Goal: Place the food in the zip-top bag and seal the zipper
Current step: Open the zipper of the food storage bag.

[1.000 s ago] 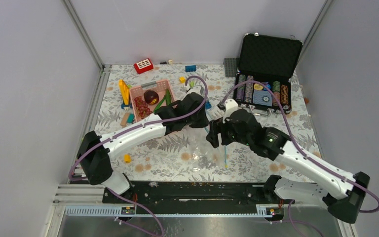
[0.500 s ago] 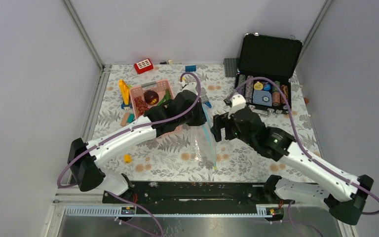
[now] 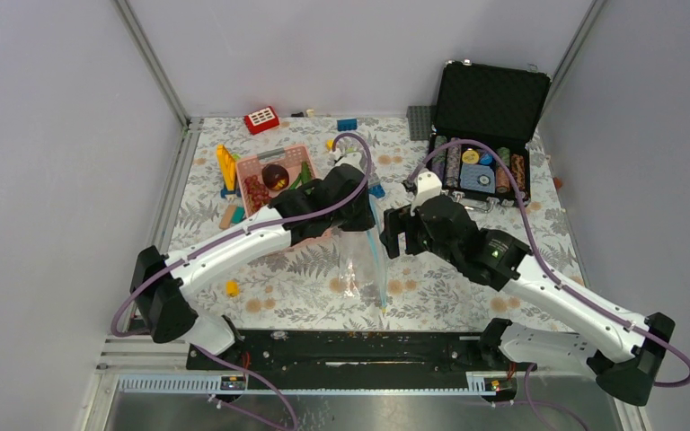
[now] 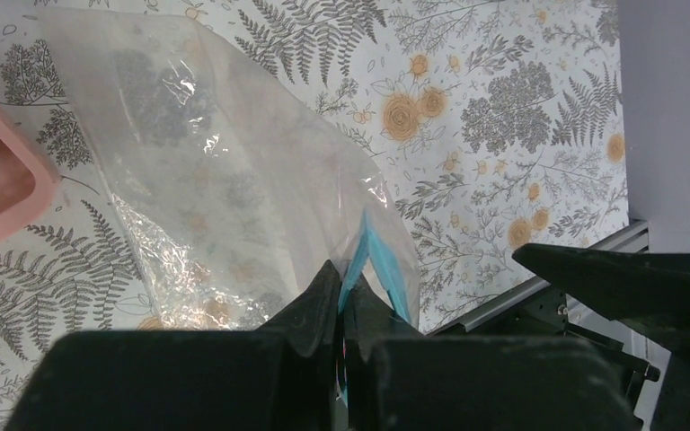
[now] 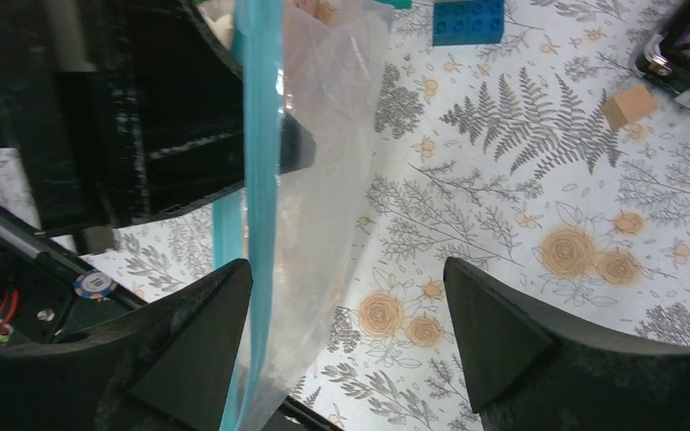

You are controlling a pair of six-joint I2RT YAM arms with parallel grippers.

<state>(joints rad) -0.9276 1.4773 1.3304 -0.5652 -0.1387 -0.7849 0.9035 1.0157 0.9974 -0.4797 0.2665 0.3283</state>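
My left gripper is shut on the light-blue zipper edge of the clear zip-top bag, which hangs lifted off the table. My right gripper is open, its jaws wide, right beside the hanging bag; the blue zipper strip runs past its left finger. The food lies in the pink basket: a dark red grape bunch, a maroon round fruit and green pods.
An open black case of poker chips stands at the back right. Coloured building blocks lie around: a red one, blue ones, a small yellow one. The table's front rail runs below.
My left gripper has lifted the bag off the table so it hangs with the zipper edge running down. My right gripper opened a little wider at the bag's side.
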